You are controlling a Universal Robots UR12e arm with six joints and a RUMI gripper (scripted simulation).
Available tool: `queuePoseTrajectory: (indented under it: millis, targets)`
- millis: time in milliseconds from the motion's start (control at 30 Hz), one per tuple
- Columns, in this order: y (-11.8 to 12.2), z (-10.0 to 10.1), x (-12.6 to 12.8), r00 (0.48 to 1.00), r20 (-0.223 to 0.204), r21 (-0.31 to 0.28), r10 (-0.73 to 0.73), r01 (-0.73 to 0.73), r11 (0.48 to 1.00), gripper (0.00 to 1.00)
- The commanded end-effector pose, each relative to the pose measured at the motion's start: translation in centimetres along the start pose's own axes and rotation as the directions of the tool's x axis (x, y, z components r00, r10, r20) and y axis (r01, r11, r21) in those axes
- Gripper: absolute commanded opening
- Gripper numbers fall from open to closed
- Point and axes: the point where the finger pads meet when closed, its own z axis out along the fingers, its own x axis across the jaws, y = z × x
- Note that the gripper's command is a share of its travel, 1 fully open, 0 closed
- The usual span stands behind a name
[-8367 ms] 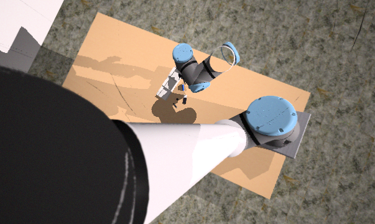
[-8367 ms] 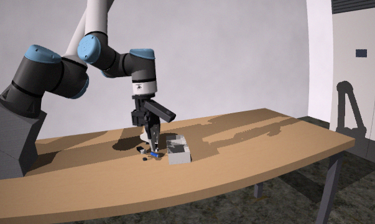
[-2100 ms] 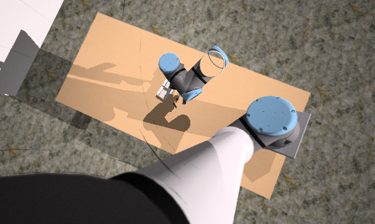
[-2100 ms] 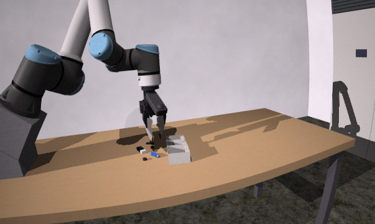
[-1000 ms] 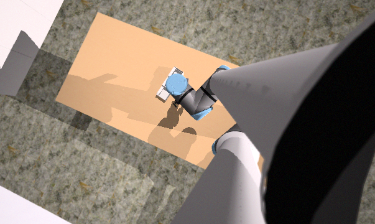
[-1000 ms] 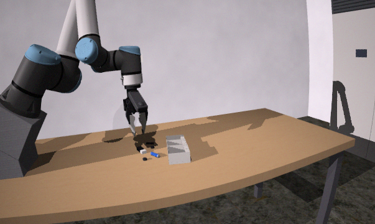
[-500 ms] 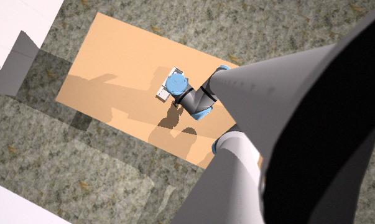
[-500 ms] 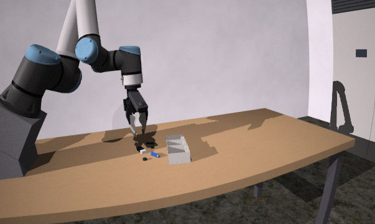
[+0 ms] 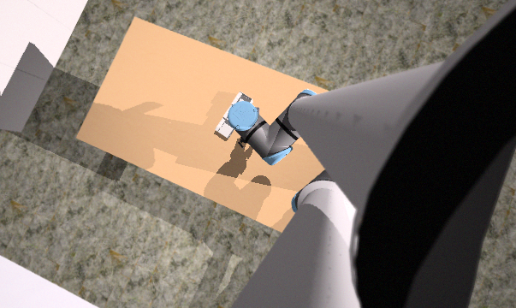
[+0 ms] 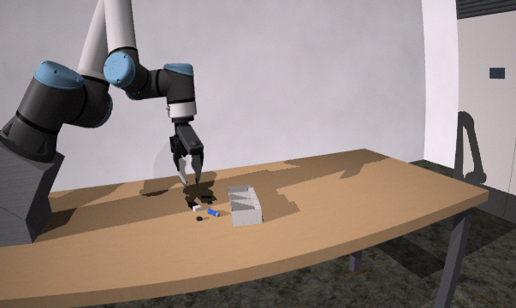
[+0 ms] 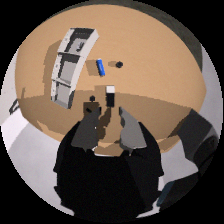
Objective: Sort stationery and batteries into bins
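Shows a wooden table [image 9: 155, 64] [image 10: 326, 222] [image 11: 150, 50], overhung by the jointed arm [image 9: 360, 107] [image 10: 121, 21] [image 11: 202, 137]. Includes, upright on the wood, a joined row of three pale bins [image 9: 224, 128] [image 10: 246, 217] [image 11: 80, 67] – letters too small to read – with a dark item [image 11: 79, 46] inside one end compartment. Depicts the gripper [image 10: 192, 184] [image 11: 110, 107] beside the row, above the table and pointing down, released, with fingers parted and nothing between. Presents near its tips a white-and-black block [image 10: 197, 208] [image 11: 110, 90] and, in shadow, a flat dark piece [image 10: 206, 197] [image 11: 91, 106]. Locates a blue cylinder [image 10: 213, 212] [image 11: 100, 67], probably a battery, lying outside the bins – between them and a small dark round piece [image 10: 198, 218] [image 11: 119, 64]. Ends with a tiny dark piece [image 10: 210, 202] [image 11: 92, 98] just beside the flat one.
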Motion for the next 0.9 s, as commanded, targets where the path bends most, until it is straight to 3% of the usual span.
queuePoseTrajectory:
  millis: [0, 67, 467, 867]
  targets:
    - [0.0, 1.1, 0.0, 1.0, 0.001, 0.0, 0.0, 0.0, 1.0, 0.23]
    - [0.0, 1.1, 0.0, 1.0, 0.001, 0.0, 0.0, 0.0, 1.0, 0.23]
    - [0.0, 5.9, -0.1, 1.0, 0.001, 0.0, 0.0, 0.0, 1.0, 0.23]
    - [0.0, 6.8, -0.1, 1.0, 0.001, 0.0, 0.0, 0.0, 1.0, 0.23]
